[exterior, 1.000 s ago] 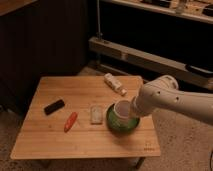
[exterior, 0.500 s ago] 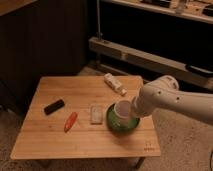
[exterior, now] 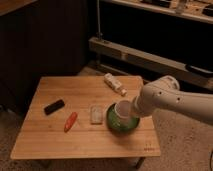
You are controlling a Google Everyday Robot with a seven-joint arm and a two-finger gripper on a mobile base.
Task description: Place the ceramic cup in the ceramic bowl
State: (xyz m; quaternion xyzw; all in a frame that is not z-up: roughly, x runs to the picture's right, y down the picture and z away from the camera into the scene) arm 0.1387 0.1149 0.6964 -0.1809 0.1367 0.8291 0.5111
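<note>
The white ceramic cup (exterior: 121, 110) is tilted with its mouth toward the camera, in the air above the dark green ceramic bowl (exterior: 114, 125), which sits at the right front of the wooden table (exterior: 85, 90). My gripper (exterior: 130, 111), at the end of the white arm reaching in from the right, is shut on the cup's right side, directly over the bowl. The far part of the bowl is hidden behind the cup and the arm.
A white rectangular packet (exterior: 96, 113) lies just left of the bowl. A red-orange stick-like object (exterior: 71, 121) and a black oblong object (exterior: 54, 106) lie further left. A white bottle (exterior: 115, 83) lies at the table's back right. A low metal shelf (exterior: 150, 57) runs behind.
</note>
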